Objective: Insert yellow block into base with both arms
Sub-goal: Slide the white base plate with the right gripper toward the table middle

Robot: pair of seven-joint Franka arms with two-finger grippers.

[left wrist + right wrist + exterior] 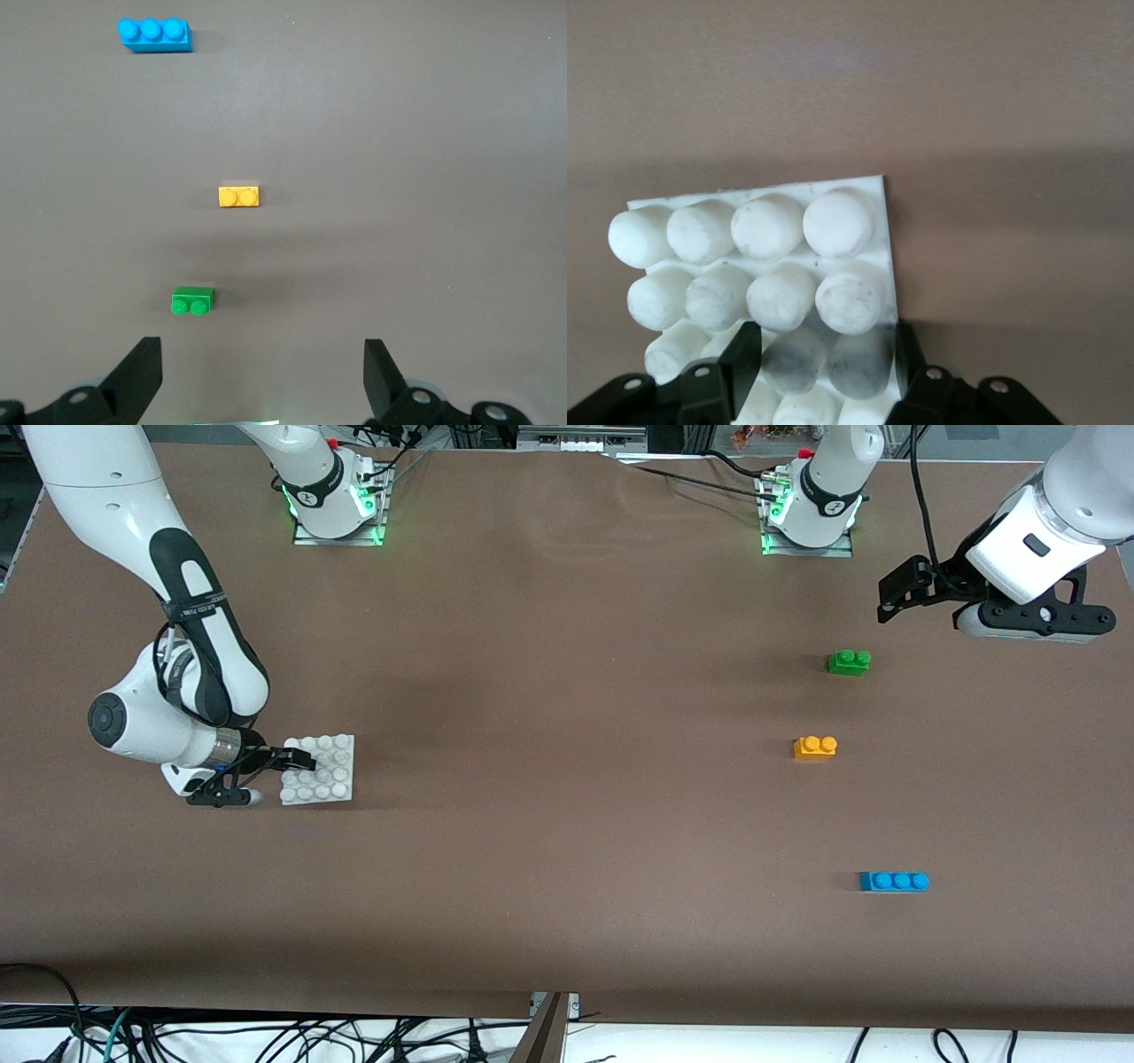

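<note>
The yellow block (814, 747) lies on the table toward the left arm's end, between a green brick and a blue brick; it also shows in the left wrist view (239, 197). The white studded base (345, 790) lies toward the right arm's end. My right gripper (285, 765) is low at the base's edge, its fingers closed on two edge studs of the base (780, 189), as the right wrist view (824, 347) shows. My left gripper (886, 600) hangs open and empty in the air near the green brick; its fingers stand wide apart in the left wrist view (263, 356).
The green two-stud brick (849, 662) (192, 301) lies farther from the front camera than the yellow block. The blue three-stud brick (894, 881) (155, 34) lies nearer. Cables hang past the table's front edge.
</note>
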